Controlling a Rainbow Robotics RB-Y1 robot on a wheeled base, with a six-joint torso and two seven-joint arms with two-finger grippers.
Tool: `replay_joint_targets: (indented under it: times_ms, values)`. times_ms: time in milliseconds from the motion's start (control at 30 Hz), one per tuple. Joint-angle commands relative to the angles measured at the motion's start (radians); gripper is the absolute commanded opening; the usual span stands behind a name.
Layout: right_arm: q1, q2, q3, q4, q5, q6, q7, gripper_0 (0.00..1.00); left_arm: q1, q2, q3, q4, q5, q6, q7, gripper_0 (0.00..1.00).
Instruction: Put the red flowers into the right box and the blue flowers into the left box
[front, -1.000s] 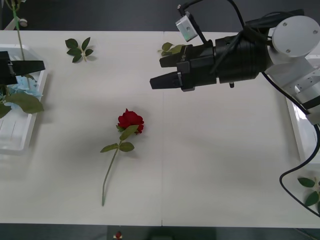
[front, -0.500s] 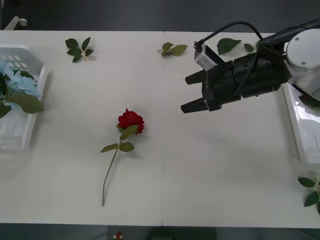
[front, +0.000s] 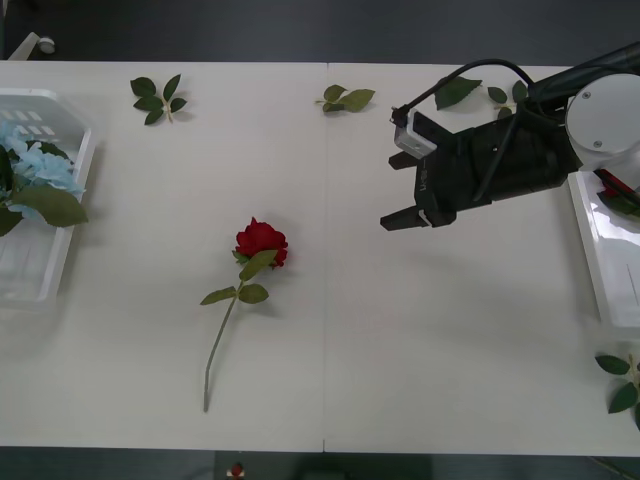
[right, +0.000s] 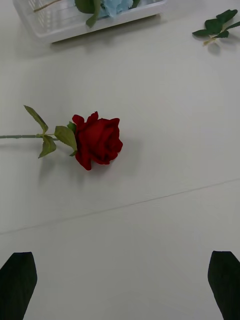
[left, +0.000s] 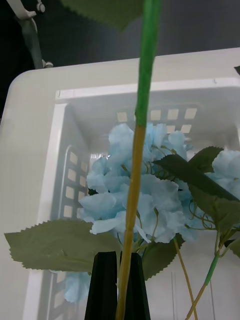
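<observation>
One red rose (front: 261, 241) with a thin green stem lies alone in the middle of the matte white counter (front: 400, 350). The right gripper (front: 398, 196) hovers beside it, fingers spread, and I judge it must next descend on the stem. Farther left, the left gripper (left: 119, 285) pinches a yellow-green stem (left: 139, 150) over fluffy blue flowers (left: 145, 200) in the slotted left box (front: 60, 215).

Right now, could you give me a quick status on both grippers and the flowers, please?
Right gripper open, above table, right of red rose. Left gripper shut on a flower stem over left box. Path clear.
</observation>
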Motion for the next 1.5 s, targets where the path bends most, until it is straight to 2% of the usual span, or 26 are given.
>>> replay_joint_targets:
  times_ms: [33, 167, 300, 567, 767, 833, 867, 967, 1033, 1067, 1133, 1200, 1300, 1433, 1500]
  values:
    - [-0.039, -0.018, -0.003, -0.033, -0.004, -0.002, 0.039, 1.00, 0.005, -0.018, 0.008, -0.014, -0.008, -0.014, -0.011, 0.00]
    - [-0.039, -0.015, 0.005, -0.033, -0.006, -0.002, 0.042, 1.00, 0.017, -0.022, -0.009, -0.014, -0.022, -0.029, -0.012, 0.00]
    - [-0.039, -0.015, 0.005, -0.033, -0.009, -0.002, 0.039, 1.00, 0.046, -0.033, -0.045, -0.014, -0.016, -0.109, -0.014, 0.00]
    - [-0.039, -0.015, 0.005, -0.033, -0.009, -0.002, 0.039, 1.00, 0.063, -0.039, -0.052, -0.012, -0.011, -0.116, -0.012, 0.01]
    - [-0.039, -0.015, 0.005, -0.033, -0.009, -0.002, 0.039, 1.00, 0.080, -0.039, -0.050, -0.014, 0.042, -0.110, -0.021, 0.12]
    - [-0.039, -0.015, 0.005, -0.033, -0.009, -0.002, 0.039, 1.00, 0.081, -0.039, -0.042, -0.012, 0.050, -0.090, -0.023, 0.24]
    - [-0.039, -0.015, 0.005, -0.033, -0.009, -0.002, 0.039, 1.00, 0.080, -0.039, -0.024, -0.012, 0.053, -0.056, -0.024, 0.30]
    - [-0.039, -0.015, 0.005, -0.033, -0.009, -0.002, 0.039, 1.00, 0.078, -0.039, 0.011, -0.014, 0.070, 0.005, -0.031, 0.37]
    - [-0.039, -0.015, 0.005, -0.033, -0.009, -0.002, 0.039, 1.00, 0.075, -0.039, 0.050, -0.023, 0.095, 0.077, -0.040, 0.46]
    - [-0.039, -0.015, 0.005, -0.033, -0.009, -0.002, 0.039, 1.00, 0.075, -0.039, 0.087, -0.042, 0.115, 0.144, -0.046, 0.54]
    - [-0.039, -0.015, 0.005, -0.033, -0.009, -0.002, 0.039, 1.00, 0.074, -0.039, 0.128, -0.068, 0.138, 0.230, -0.051, 0.62]
    - [-0.039, -0.015, 0.005, -0.033, -0.009, -0.002, 0.039, 1.00, 0.052, -0.039, 0.188, -0.118, 0.164, 0.381, -0.054, 0.65]
    - [-0.039, -0.015, 0.005, -0.033, -0.009, -0.002, 0.039, 1.00, -0.002, -0.039, 0.209, -0.189, 0.200, 0.536, -0.051, 0.64]
    - [-0.039, -0.015, 0.005, -0.033, -0.009, -0.002, 0.039, 1.00, -0.066, -0.039, 0.156, -0.262, 0.234, 0.614, -0.012, 0.65]
    - [-0.039, -0.015, 0.005, -0.033, -0.009, -0.002, 0.039, 1.00, -0.101, -0.039, 0.083, -0.298, 0.254, 0.626, 0.072, 0.67]
